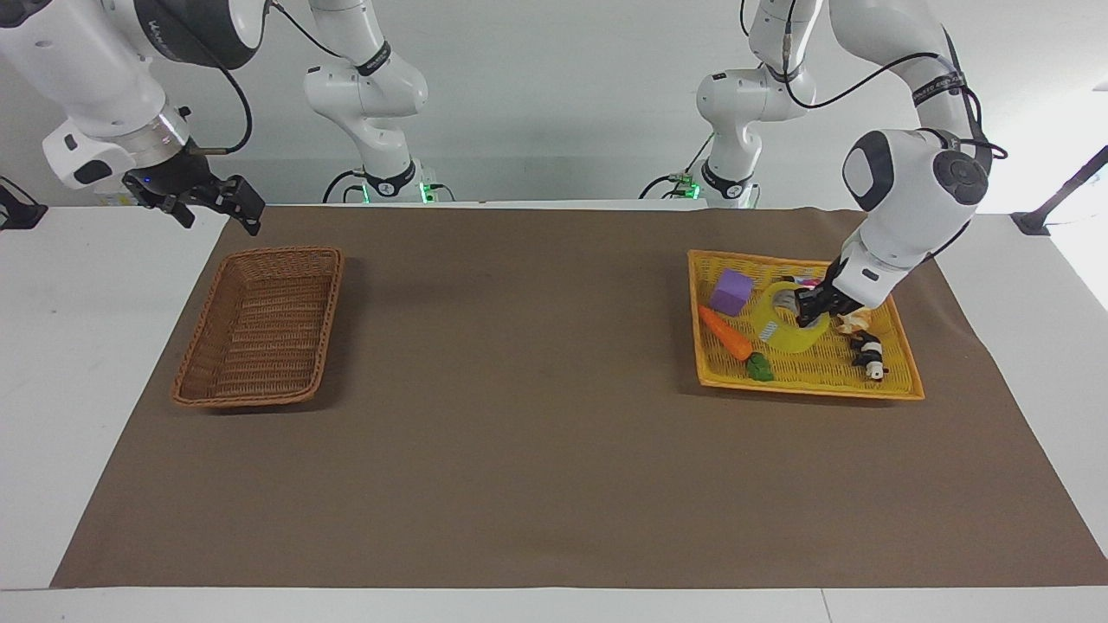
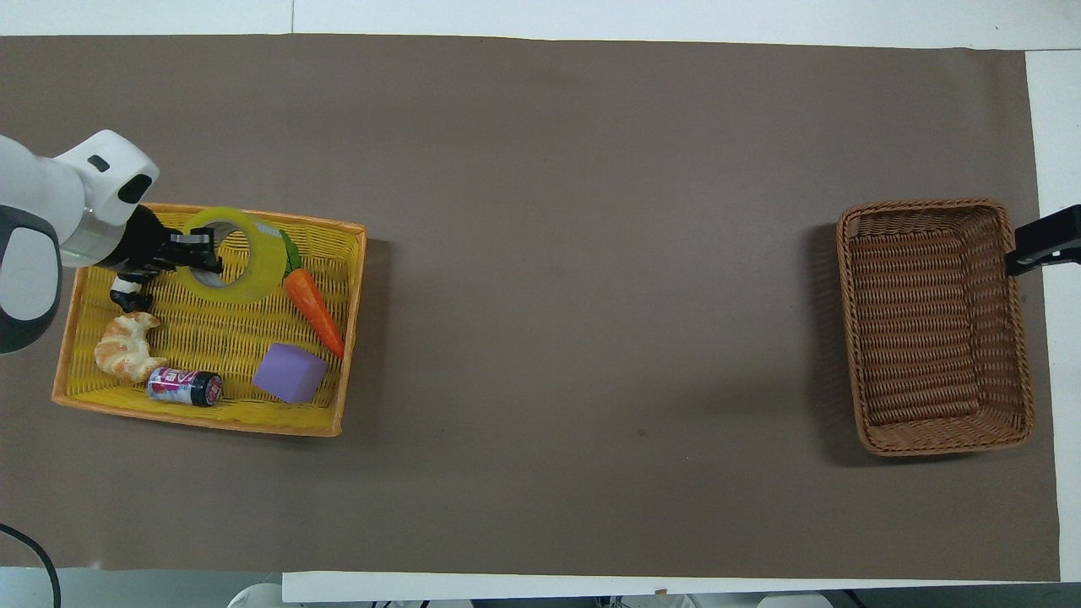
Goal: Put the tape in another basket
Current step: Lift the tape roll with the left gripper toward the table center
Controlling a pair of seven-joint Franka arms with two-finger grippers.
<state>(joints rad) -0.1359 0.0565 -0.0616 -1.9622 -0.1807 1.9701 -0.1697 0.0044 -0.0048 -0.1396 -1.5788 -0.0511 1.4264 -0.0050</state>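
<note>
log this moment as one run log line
left gripper: shut on tape, lifted over yellow tray | right gripper: open, waiting by brown basket

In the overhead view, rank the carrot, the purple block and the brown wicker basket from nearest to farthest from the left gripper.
Left gripper, shut on the tape:
1. Carrot, in the yellow tray, beside the tape.
2. Purple block, same tray, nearer the robots.
3. Brown wicker basket, at the right arm's end of the table.

The left arm is bending down from its base, wrist angled, and the left gripper (image 1: pixel 809 310) is hanging in the air with its fingers clamped tight. The right gripper (image 1: pixel 212 201) is waiting (fingers spread wide) at its own end, arm raised.
</note>
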